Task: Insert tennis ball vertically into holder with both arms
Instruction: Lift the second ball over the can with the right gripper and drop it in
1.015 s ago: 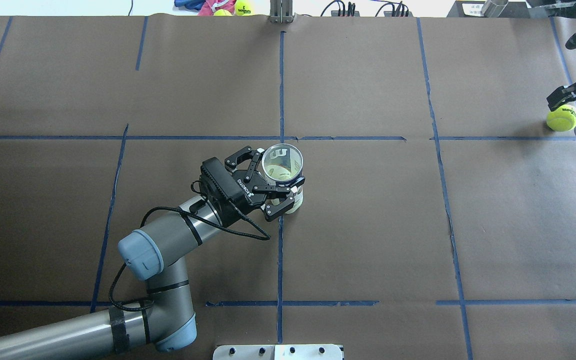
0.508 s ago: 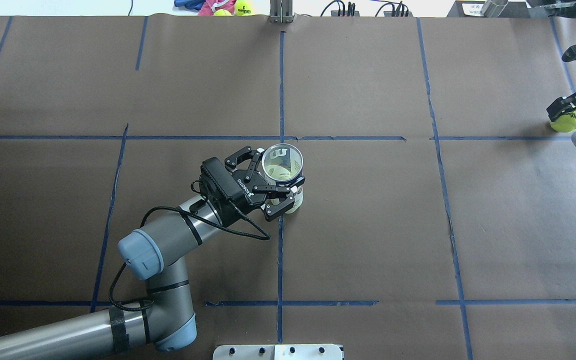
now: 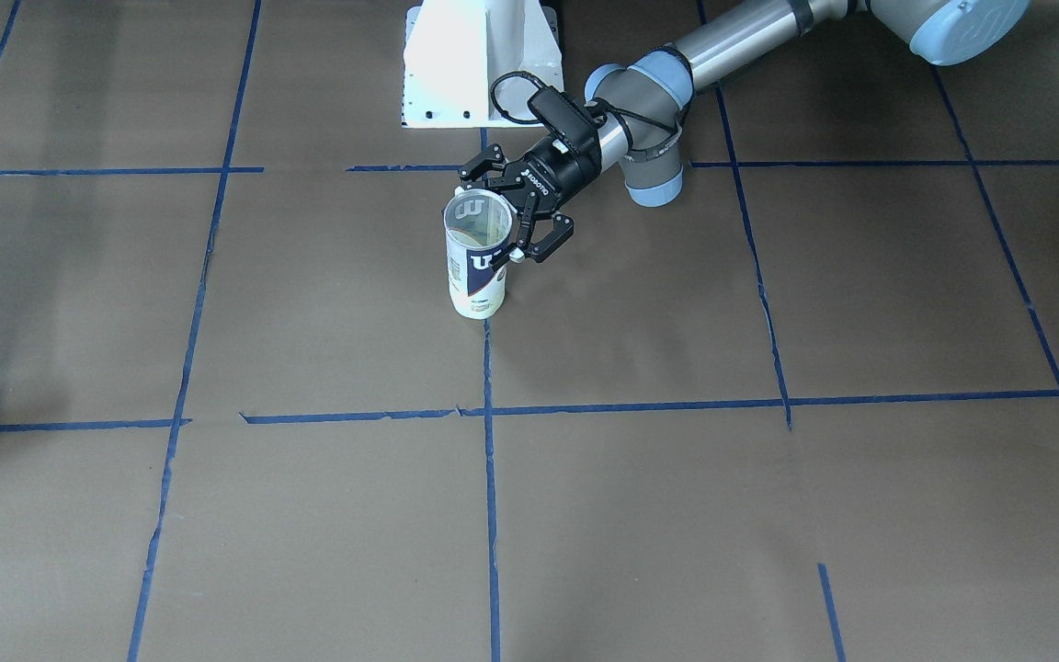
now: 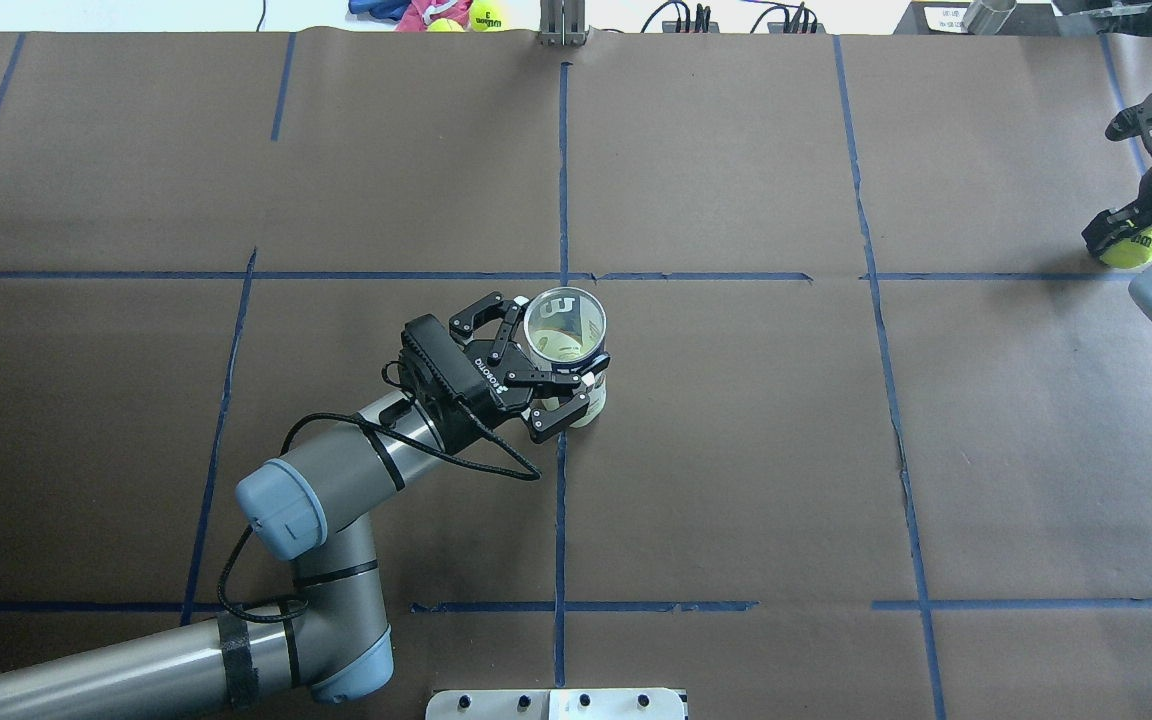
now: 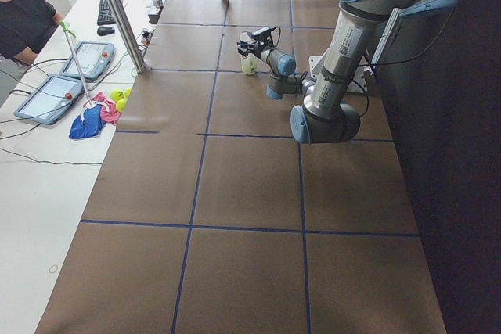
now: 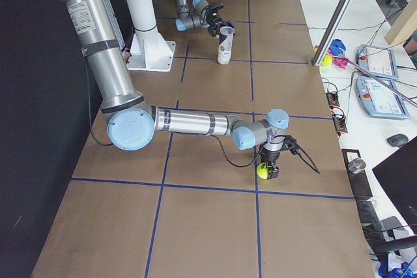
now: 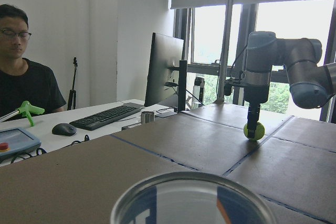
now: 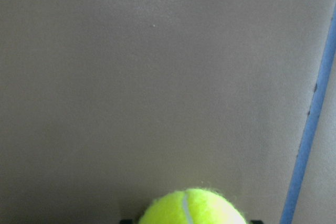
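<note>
The holder (image 4: 564, 328), a clear can with a white and navy label, stands upright at the table's middle and also shows in the front view (image 3: 477, 257). My left gripper (image 4: 554, 345) is shut on its upper part, one finger on each side (image 3: 495, 216). The can's open rim fills the bottom of the left wrist view (image 7: 194, 200). The tennis ball (image 4: 1139, 252) lies on the table at the far right edge. My right gripper (image 4: 1124, 240) points down over it, open, with a fingertip on either side of the ball (image 8: 191, 207) (image 6: 262, 172).
The white pedestal base (image 3: 479, 64) stands at the robot's side of the table. Spare tennis balls and cloth (image 4: 466, 14) and a metal post (image 4: 563, 25) lie beyond the far edge. An operator (image 7: 21, 77) sits at the desk past the table.
My right gripper has come down over the tennis ball, which it now partly hides from above. The left gripper and the holder have not moved.
</note>
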You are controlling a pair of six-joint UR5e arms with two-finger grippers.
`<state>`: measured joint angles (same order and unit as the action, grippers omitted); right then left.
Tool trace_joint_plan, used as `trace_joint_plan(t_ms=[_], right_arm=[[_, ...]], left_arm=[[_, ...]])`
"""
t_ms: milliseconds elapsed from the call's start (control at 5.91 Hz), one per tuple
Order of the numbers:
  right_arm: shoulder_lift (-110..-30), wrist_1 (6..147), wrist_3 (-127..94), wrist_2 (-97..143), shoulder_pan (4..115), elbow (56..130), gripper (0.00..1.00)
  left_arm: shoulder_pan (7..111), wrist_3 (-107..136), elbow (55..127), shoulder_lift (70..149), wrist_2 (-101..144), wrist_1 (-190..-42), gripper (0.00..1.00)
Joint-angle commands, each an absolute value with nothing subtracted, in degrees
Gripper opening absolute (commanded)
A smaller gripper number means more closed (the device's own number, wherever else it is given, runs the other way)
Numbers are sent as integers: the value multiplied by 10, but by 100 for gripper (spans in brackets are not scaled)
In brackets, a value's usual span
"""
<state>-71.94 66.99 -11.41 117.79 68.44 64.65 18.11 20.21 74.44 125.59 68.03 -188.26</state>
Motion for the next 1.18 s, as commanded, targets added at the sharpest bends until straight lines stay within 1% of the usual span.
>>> trace_joint_plan(t_ms=[0,169,338,508,677,846,1015], right_arm=[[-719,670,-114,1178,684,646,36],[-717,678,-120,1200,686,696,0],[-716,750,-133,1236,689,807,0],[-712,883,-181,1256,686,950,0],[-698,932,-299,1313,659,1046,1],[-676,929,-446,1340,614,1109,1],[-620,930,-604,1335,553,1132,1]], left_arm=[[181,202,744,1256,680,-1883,90],[181,202,744,1256,680,-1883,90],[181,201,745,1256,680,-1883,90],[181,201,745,1256,680,-1883,90],[181,202,745,1256,681,-1883,90],[181,202,745,1256,680,-1883,90],[181,202,745,1257,680,-1883,90]])
